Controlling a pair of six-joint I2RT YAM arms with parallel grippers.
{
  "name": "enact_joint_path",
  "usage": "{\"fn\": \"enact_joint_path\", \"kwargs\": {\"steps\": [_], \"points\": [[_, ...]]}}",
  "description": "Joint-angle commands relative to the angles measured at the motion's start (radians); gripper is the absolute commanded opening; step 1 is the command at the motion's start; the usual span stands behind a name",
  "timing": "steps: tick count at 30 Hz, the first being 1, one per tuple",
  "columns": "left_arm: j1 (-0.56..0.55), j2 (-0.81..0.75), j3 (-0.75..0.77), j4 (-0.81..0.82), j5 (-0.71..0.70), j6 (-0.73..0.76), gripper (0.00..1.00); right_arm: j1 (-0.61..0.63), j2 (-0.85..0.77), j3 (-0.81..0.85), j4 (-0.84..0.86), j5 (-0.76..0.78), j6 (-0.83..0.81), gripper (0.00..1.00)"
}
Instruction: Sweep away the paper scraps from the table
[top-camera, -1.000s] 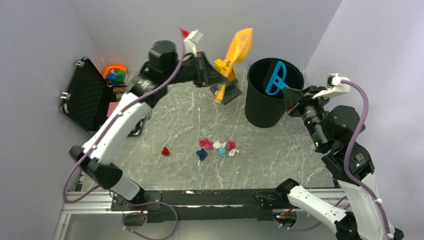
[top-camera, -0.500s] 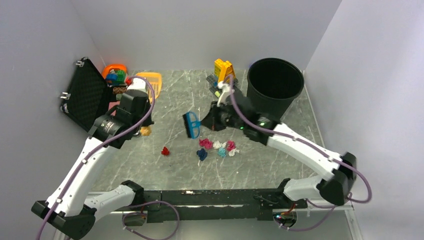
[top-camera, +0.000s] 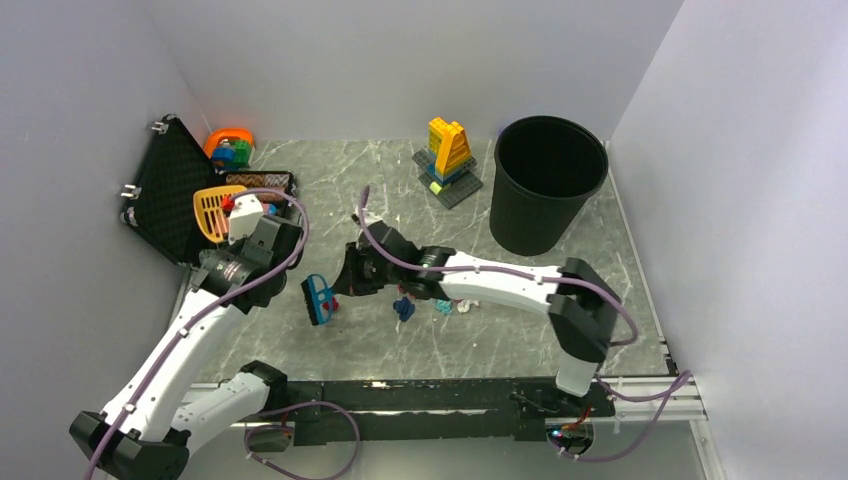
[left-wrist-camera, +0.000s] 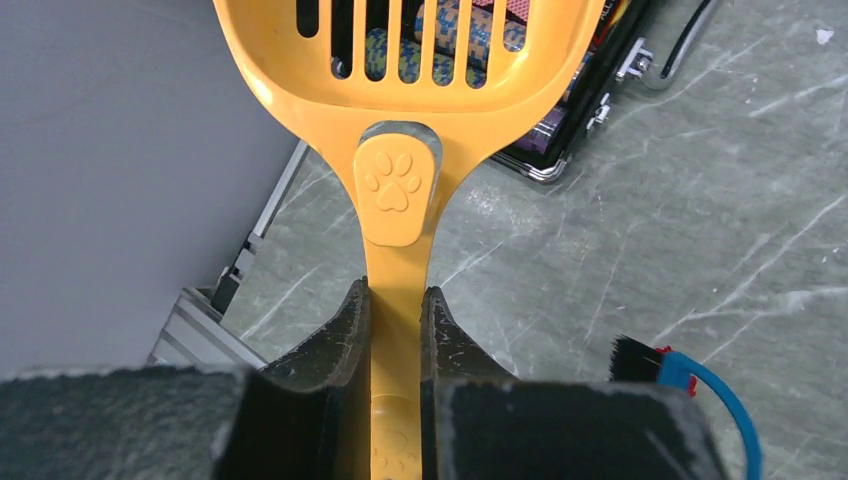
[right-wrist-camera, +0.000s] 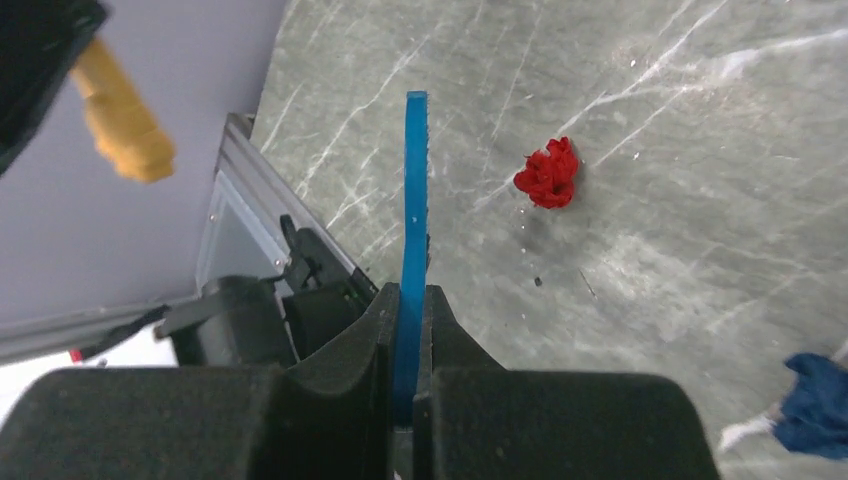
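**Paper scraps** (top-camera: 444, 306): small crumpled wads. Dark blue, teal and white ones show in a loose cluster mid-desk (top-camera: 500, 335), beneath the right arm, which covers part of the group.
- One red wad (right-wrist-camera: 548, 175) lies apart to the left, near the brush head. In the top view it is hard to tell from the brush.
- A dark blue wad (right-wrist-camera: 815, 405) is cut off at the edge of the right wrist view.

**Left fingers** (left-wrist-camera: 345, 330): narrow, clamped on the handle of a yellow-orange slotted scoop (left-wrist-camera: 400, 185). The frame top cuts off its bowl, which is held above the open black case (top-camera: 170, 195).

**Right fingers** (right-wrist-camera: 360, 340): narrow, pinching a thin blue brush (right-wrist-camera: 414, 180) seen edge-on. Its bristles are not visible in that view.
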Motion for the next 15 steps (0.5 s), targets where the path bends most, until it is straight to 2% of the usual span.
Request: {"fn": "enact_joint_path", "kwargs": {"steps": [1, 5, 10, 12, 15], "points": [[0.007, -0.036, -0.015, -0.006, -0.080, -0.074, 0.00, 0.024, 0.110, 0.106, 0.015, 0.062, 0.164, 0.00], [0.007, -0.061, -0.040, 0.042, -0.049, -0.042, 0.00, 0.026, 0.205, 0.171, -0.135, 0.165, 0.309, 0.00], [0.007, -0.050, -0.064, 0.077, -0.002, -0.012, 0.00, 0.026, 0.243, 0.307, -0.570, 0.418, 0.386, 0.00], [0.008, -0.035, -0.069, 0.096, 0.024, 0.013, 0.00, 0.021, 0.214, 0.290, -0.655, 0.472, 0.378, 0.00], [0.007, -0.014, -0.062, 0.129, 0.094, 0.061, 0.00, 0.010, 0.131, 0.193, -0.690, 0.500, 0.366, 0.00]]}}
